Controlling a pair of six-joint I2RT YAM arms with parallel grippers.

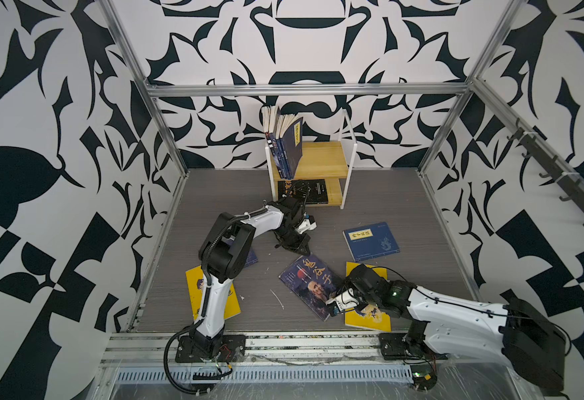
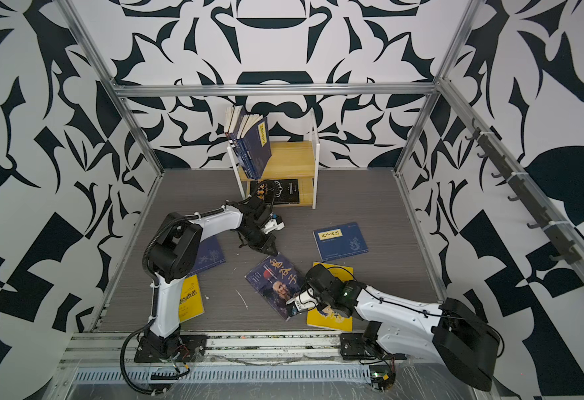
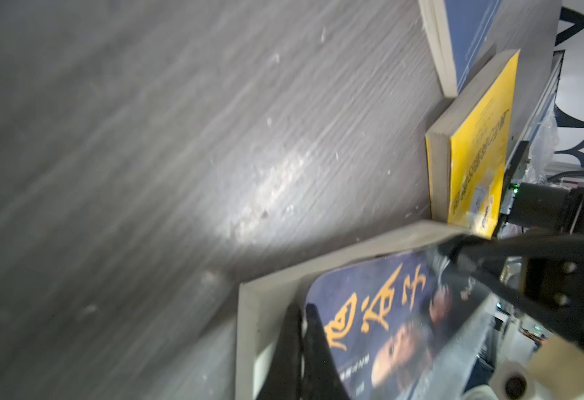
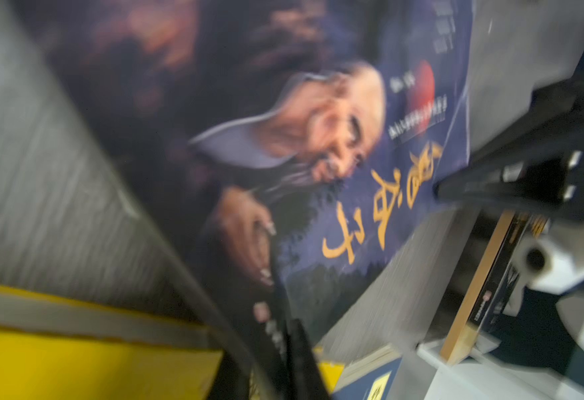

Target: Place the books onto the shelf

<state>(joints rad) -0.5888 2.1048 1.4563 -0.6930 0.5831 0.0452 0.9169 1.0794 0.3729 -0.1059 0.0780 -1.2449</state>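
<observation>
- In both top views, a row of navy books (image 1: 288,145) stands on the shelf's (image 1: 321,156) upper board, so that part is done. Five lie loose on the bench (image 1: 214,194): the portrait book (image 1: 304,280), a navy book (image 1: 370,240), a second navy book (image 1: 250,259), a yellow book (image 1: 366,317) and another yellow book (image 1: 193,282).
- Left wrist: my left pincer (image 1: 303,250) is pressed together, pinching the portrait book's (image 3: 387,329) curled cover at its far corner, I judge.
- Right wrist: my right pincer (image 1: 332,306) pinches the same book's (image 4: 283,138) near edge. Most of the job remains.
</observation>
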